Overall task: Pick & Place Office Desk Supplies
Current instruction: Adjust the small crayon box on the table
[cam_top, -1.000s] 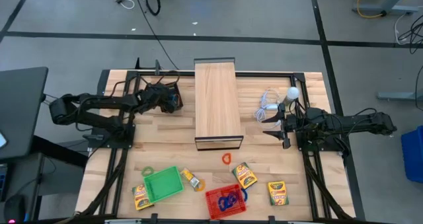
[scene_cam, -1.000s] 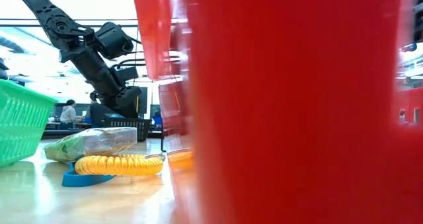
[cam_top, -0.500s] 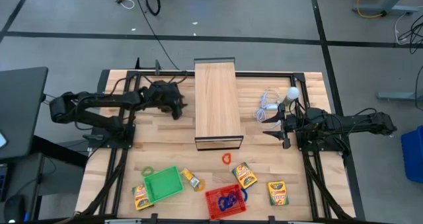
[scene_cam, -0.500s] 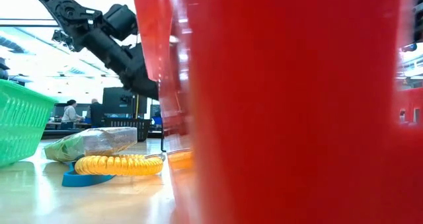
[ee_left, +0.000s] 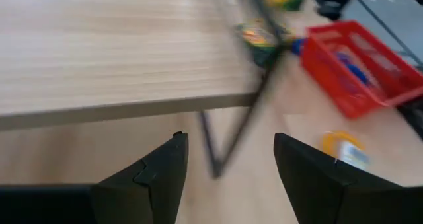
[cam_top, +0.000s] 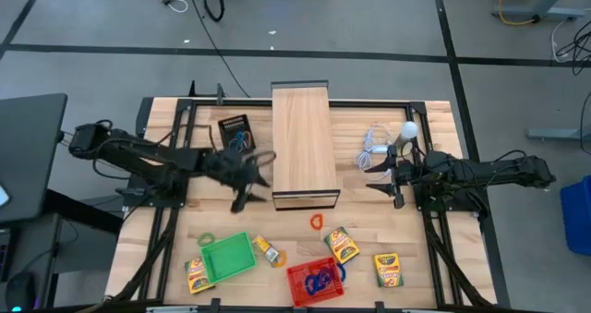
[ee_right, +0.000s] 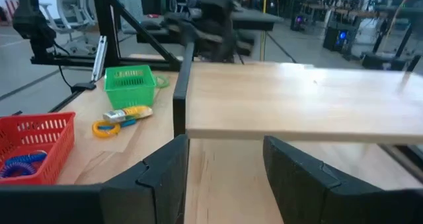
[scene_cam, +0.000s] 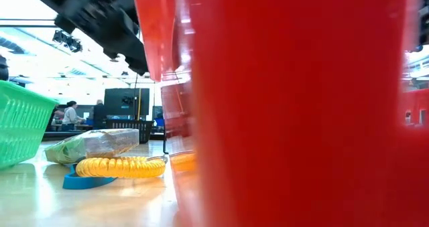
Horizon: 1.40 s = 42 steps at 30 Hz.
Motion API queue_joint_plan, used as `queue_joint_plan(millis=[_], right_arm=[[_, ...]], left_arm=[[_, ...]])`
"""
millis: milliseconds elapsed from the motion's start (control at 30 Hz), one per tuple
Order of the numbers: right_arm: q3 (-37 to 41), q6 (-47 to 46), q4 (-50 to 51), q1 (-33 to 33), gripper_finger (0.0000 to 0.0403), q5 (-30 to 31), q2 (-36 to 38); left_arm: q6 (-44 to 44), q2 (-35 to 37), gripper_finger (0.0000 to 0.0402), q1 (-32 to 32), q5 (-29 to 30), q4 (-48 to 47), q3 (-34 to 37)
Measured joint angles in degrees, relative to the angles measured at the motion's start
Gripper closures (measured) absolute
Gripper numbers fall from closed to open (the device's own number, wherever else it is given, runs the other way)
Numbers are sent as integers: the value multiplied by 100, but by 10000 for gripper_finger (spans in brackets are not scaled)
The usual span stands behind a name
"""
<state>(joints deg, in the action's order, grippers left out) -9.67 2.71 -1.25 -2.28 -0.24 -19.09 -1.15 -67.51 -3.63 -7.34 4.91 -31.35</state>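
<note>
High view: left gripper [cam_top: 251, 179], partly open and empty, beside the wooden box [cam_top: 303, 147], risks clipping its corner

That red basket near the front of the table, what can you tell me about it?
The red basket is a small, rectangular, open-topped bin of what looks like plastic mesh. It sits upright on the wooden table near the front edge, slightly turned. Blue coiled loops lie inside it. A crayon box rests just behind its right corner; whether they touch is unclear. Neither robot hand is near it.
</note>
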Motion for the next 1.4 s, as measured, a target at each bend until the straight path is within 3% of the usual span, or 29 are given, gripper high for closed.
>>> queue_joint_plan(millis=[267,500,667,867,1267,1400], right_arm=[[0,15,-603,-73,197,40,-894],[-294,106,-537,-232,197,62,-1219],[-696,208,-53,-417,197,73,-1246],[-1147,221,790,-742,197,379,-1246],[-1281,104,1142,-1341,197,1084,-1246],[-1281,95,1143,-1426,197,1215,-1246]], left_arm=[[-125,-237,173,-1298,763,-137,-440],[5,-1434,173,-1894,880,-1292,-1424],[269,-2322,173,-2120,887,-2056,-2149],[420,-2851,173,-2269,888,-2365,-2708],[259,-3193,173,-2581,740,-2392,-2787],[201,-3230,173,-2604,1017,-2382,-2787]])
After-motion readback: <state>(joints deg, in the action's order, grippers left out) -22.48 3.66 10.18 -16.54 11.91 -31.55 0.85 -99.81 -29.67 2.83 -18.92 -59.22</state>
